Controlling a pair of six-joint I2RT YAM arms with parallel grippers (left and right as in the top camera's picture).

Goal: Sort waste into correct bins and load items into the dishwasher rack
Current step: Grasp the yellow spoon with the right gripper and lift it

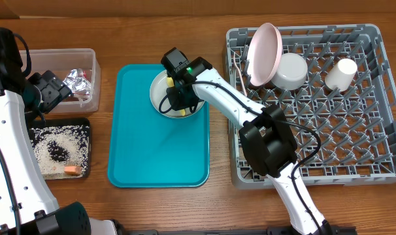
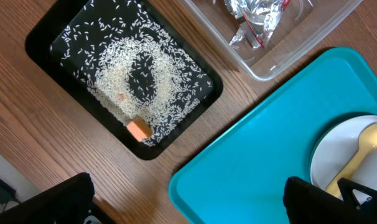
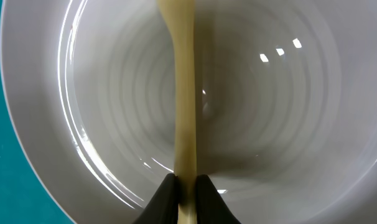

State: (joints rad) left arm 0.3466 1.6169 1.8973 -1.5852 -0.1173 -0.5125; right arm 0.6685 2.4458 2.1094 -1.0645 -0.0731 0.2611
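A white plate (image 1: 160, 89) sits on the teal tray (image 1: 159, 153), with a pale yellow piece of cutlery (image 3: 185, 93) lying in it. My right gripper (image 3: 186, 186) is down in the plate, its black fingers (image 3: 167, 196) shut on the cutlery's handle. My left gripper (image 2: 185, 202) hangs open and empty to the left of the teal tray, near the black tray (image 2: 34, 43) of rice (image 2: 126, 68) and an orange cube (image 2: 139, 129). The clear tub (image 1: 57, 60) holds crumpled foil (image 1: 77, 81). The grey rack (image 1: 315, 130) on the right carries a pale plate (image 1: 263, 55), a white bowl (image 1: 291, 70) and a cup (image 1: 340, 74).
The right arm reaches across the rack's left wall to the teal tray. The left arm stands along the table's left edge beside the two bins. Bare wood lies along the table's front.
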